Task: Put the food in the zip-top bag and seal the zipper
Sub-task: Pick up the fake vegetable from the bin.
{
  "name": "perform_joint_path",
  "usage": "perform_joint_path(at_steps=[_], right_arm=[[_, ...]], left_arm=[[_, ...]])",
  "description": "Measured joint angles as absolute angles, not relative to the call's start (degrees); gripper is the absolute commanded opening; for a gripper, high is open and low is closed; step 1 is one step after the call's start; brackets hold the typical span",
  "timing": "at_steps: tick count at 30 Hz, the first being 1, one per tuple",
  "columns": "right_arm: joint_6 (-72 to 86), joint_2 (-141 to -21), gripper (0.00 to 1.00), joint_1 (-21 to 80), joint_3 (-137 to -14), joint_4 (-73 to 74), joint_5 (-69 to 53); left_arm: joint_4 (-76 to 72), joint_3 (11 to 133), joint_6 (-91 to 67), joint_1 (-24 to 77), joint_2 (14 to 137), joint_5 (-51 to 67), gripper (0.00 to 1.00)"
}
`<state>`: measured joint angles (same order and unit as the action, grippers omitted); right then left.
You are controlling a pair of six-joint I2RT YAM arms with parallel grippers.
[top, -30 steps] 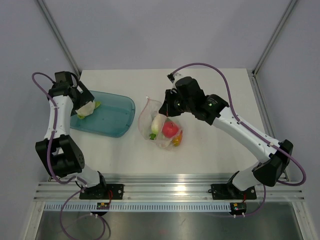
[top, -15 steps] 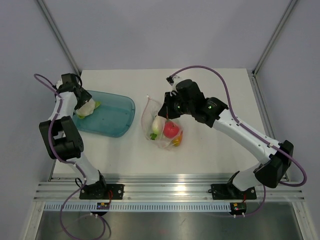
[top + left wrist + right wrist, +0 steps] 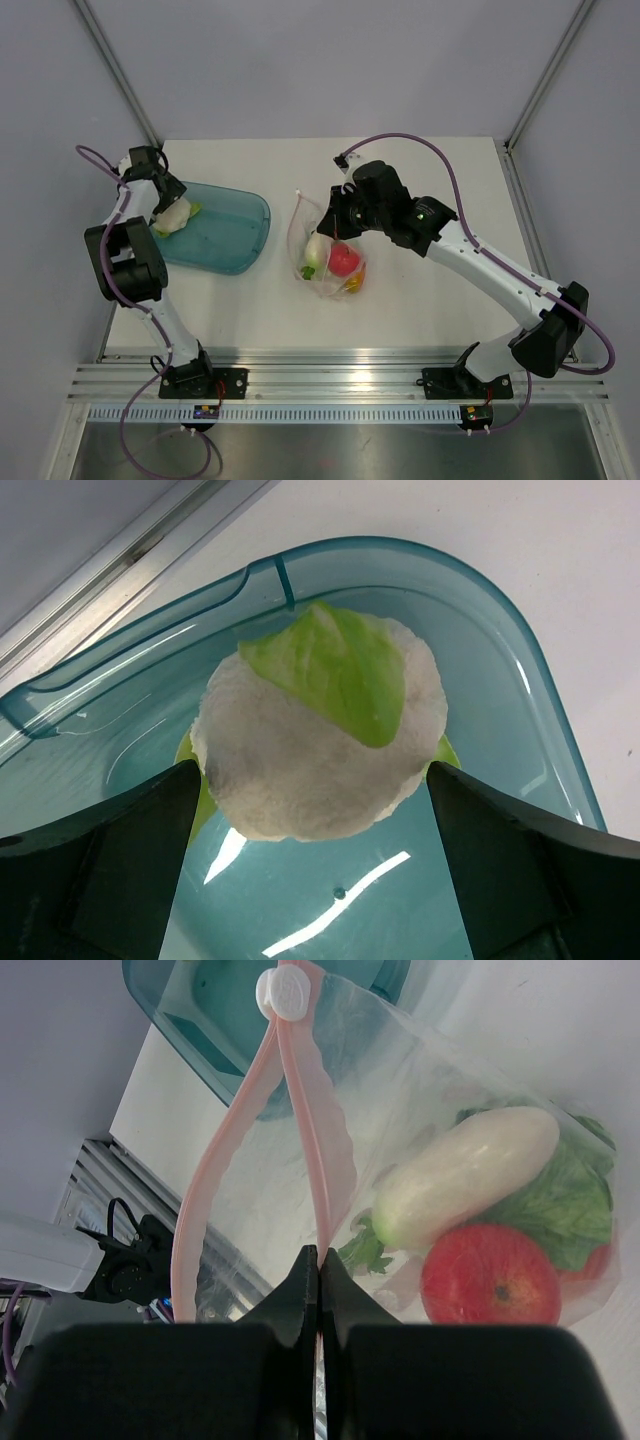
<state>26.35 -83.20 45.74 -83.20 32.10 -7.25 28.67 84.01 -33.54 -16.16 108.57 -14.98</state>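
The clear zip-top bag [image 3: 325, 255] lies at mid-table, its mouth facing the bowl. It holds a white radish [image 3: 470, 1170], a red tomato [image 3: 490, 1275], a green leaf [image 3: 575, 1200] and an orange piece [image 3: 355, 282]. My right gripper [image 3: 320, 1255] is shut on one side of the pink zipper [image 3: 312, 1120] and holds that lip up, so the mouth gapes. The white slider [image 3: 284, 992] sits at the strip's far end. My left gripper [image 3: 312, 768] is open over the teal bowl [image 3: 520, 680]. Its fingers [image 3: 150, 840] flank a whitish-green cabbage piece [image 3: 320, 750] in the bowl's far left corner.
The teal bowl [image 3: 235, 235] stands left of the bag, near the table's left edge. A metal frame post [image 3: 115, 70] rises behind the left gripper [image 3: 160, 195]. The right arm [image 3: 480, 260] reaches across from the right.
The left arm's elbow has swung up and away from the near edge while its gripper stayed over the cabbage. The right gripper and the held bag lip shifted slightly right.
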Motion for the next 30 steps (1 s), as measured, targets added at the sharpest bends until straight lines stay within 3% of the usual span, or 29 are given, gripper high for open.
perform_joint_path(at_steps=[5,8,12,14,15,18,30], right_arm=[[26.3,-83.2,0.0,45.7,-83.2,32.1,-7.2],[26.3,-83.2,0.0,45.7,-83.2,32.1,-7.2],[26.3,-83.2,0.0,45.7,-83.2,32.1,-7.2],[26.3,-83.2,0.0,45.7,-83.2,32.1,-7.2],[26.3,-83.2,0.0,45.7,-83.2,32.1,-7.2],[26.3,-83.2,0.0,45.7,-83.2,32.1,-7.2],[26.7,-83.2,0.0,45.7,-83.2,32.2,-7.2]], left_arm=[[27.1,83.8,-33.5,-16.1,109.8,-14.9,0.96],[26.2,83.2,-33.6,-16.0,109.8,-14.9,0.75],[25.5,82.6,-33.3,-15.7,109.8,-15.1,0.35],[25.1,82.2,-33.1,-15.5,109.7,-15.2,0.25],[24.8,81.9,-32.9,-15.3,109.5,-15.3,0.14],[24.1,80.6,-32.7,-14.7,108.3,-15.7,0.0],[28.6,76.7,-30.4,-9.4,90.3,-16.1,0.0]])
